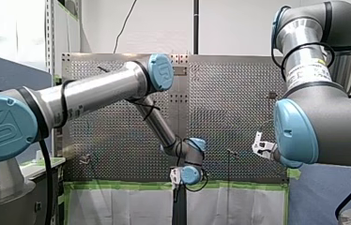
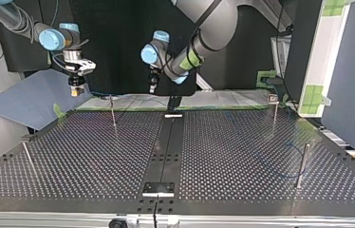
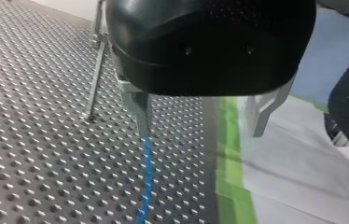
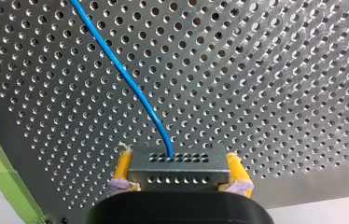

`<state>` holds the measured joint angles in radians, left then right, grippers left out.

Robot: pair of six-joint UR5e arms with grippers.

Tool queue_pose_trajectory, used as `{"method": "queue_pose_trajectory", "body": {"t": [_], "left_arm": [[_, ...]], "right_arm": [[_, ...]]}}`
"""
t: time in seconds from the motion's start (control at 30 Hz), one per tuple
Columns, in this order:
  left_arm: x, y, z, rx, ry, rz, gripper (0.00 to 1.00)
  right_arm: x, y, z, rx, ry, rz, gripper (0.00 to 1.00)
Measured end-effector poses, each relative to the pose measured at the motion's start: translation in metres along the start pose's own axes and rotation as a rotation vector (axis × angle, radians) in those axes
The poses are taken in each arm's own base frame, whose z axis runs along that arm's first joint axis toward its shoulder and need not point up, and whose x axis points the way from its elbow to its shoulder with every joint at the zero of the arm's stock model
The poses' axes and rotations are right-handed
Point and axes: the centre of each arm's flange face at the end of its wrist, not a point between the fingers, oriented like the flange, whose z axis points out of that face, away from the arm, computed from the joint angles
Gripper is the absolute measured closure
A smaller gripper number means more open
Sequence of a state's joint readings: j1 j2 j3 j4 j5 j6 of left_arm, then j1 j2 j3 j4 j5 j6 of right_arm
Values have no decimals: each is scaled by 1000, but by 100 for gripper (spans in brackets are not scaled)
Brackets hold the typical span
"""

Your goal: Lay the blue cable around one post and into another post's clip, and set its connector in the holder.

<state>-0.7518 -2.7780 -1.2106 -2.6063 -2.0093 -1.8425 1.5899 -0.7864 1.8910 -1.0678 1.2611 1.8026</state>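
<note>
The right gripper [image 4: 179, 170] clamps the metal connector [image 4: 177, 158] squarely between its yellow pads [image 4: 235, 170], above the perforated table [image 4: 280, 70]. The blue cable [image 4: 116, 65] runs out of the connector's face and away over the holes. In the left wrist view, the left gripper [image 3: 199, 133] hangs with its metal fingers [image 3: 137, 107] wide apart near the green tape [image 3: 231, 154]. The cable lies on the table at the tip of one finger, not between the two. In the top view, thin posts [image 2: 113, 111] stand well apart across the table.

The step appears to be taking up the cable for routing. Done well, the left gripper would shift sideways to straddle the cable before closing lightly, so the line can slide. The right arm should leave slack, since a taut cable could twist the connector in the pads.
</note>
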Motion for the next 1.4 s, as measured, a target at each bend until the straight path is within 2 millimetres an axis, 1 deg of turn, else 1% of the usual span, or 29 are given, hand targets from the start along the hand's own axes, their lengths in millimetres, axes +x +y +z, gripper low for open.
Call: {"method": "queue_pose_trajectory", "body": {"t": [0.1, 0.27, 0.37, 0.53, 0.87, 1.03, 1.13, 1.27, 1.4], "left_arm": [[4, 2, 9, -4, 7, -8, 1], [-10, -1, 27, 11, -28, -33, 1], [-17, -2, 33, 18, -41, -37, 1], [-23, -3, 37, 15, -56, -38, 1], [-32, 14, 48, -49, -73, -17, 1], [-39, 13, 54, -51, -88, -20, 1], [-34, 14, 58, -55, -80, -17, 1], [-21, 16, 64, -59, -54, -5, 1], [-19, 18, 70, -61, -56, -14, 1]], "right_arm": [[0, -1, 0, 2, 0, -1, 100], [0, -2, 0, 4, 0, -2, 100], [0, -3, 0, 5, 1, -2, 100], [0, -3, 0, 5, 1, -1, 100], [-1, -4, 0, 6, -2, -2, 100], [-2, -6, 0, 9, -6, -3, 100], [-2, -7, 0, 11, -9, -3, 100], [-3, -9, 0, 13, -10, -3, 100], [-3, -9, 0, 14, -10, -3, 100]]}}
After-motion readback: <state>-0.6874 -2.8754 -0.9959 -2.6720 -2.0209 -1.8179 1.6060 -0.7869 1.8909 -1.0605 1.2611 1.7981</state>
